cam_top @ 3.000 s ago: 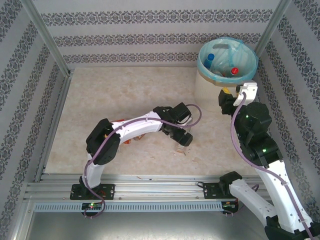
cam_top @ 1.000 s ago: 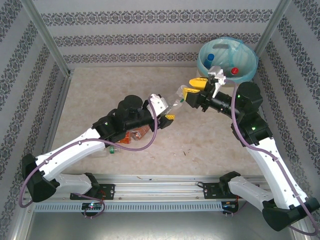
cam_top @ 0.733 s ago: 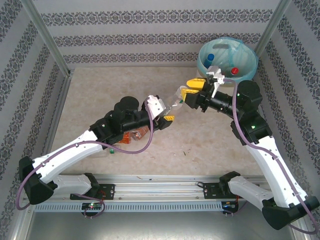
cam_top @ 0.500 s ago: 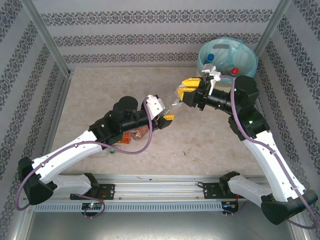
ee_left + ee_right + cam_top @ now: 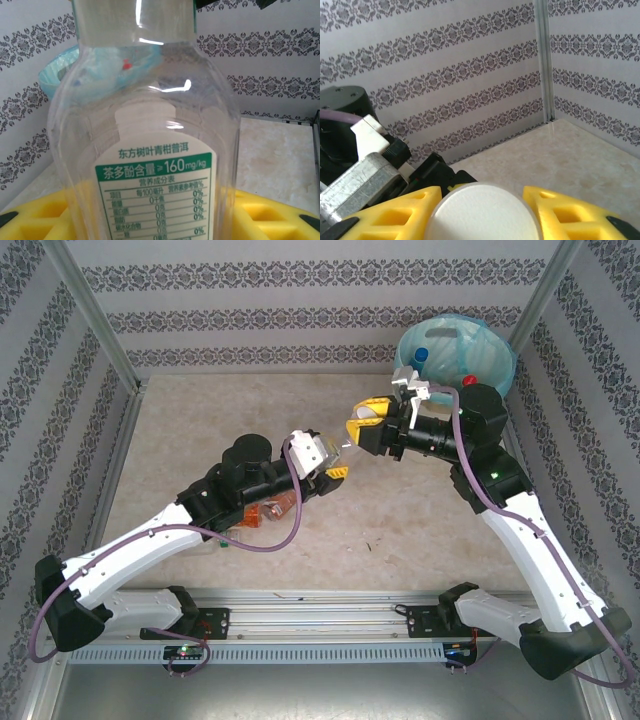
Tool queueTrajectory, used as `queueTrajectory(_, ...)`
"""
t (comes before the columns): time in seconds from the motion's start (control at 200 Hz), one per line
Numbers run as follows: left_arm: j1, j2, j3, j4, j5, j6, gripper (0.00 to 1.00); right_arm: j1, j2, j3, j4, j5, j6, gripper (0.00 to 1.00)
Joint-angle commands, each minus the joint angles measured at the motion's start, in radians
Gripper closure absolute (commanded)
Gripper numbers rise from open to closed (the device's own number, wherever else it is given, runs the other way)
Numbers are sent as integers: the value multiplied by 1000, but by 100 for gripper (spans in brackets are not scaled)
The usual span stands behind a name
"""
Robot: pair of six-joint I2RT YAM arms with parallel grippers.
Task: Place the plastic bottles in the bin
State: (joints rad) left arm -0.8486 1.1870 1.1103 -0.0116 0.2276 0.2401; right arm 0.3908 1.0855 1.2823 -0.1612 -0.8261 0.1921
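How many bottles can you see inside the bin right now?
2: a blue-capped bottle on the left of the bin, and a red-capped bottle by its near rim. Others may be hidden underneath.

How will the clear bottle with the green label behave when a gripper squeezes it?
The clear bottle looks empty, the wall showing straight through it, so probably light. Its thin glossy plastic may dent and slip under a hard squeeze. Being round, it would likely roll if dropped.

Beige table [image 5: 200,430]: bin [image 5: 455,350] at far right corner; bottles [image 5: 268,510] lying left of centre.
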Motion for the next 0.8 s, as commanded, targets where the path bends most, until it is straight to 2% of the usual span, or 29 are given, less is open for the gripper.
queueTrajectory(0.0, 0, -16, 4, 76, 8, 33, 46, 8, 6, 35, 7, -39, -16, 67)
queueTrajectory(0.085, 0, -15, -4, 87, -10, 23, 41, 8, 0, 29, 15, -32, -24, 71)
queueTrajectory(0.175, 0, -24, -29, 135, -60, 8, 19, 8, -4, 31, 8, 5, -33, 75)
queueTrajectory(0.23, 1, -26, -42, 164, -98, 4, 11, 7, -6, 35, -3, 60, -39, 79)
queueTrajectory(0.36, 0, -19, -47, 187, -155, 8, 0, 7, -9, 54, -29, 182, -79, 98)
queueTrajectory(0.515, 0, -1, -44, 201, -181, 10, 0, 7, 20, 151, -91, 444, -147, 100)
queueTrajectory(0.714, 0, 15, -35, 203, -183, 10, 0, -15, 134, 312, -132, 1024, -263, 100)
queueTrajectory(0.794, 0, 16, -37, 199, -186, 9, 0, -53, 210, 406, -182, 1099, -307, 100)
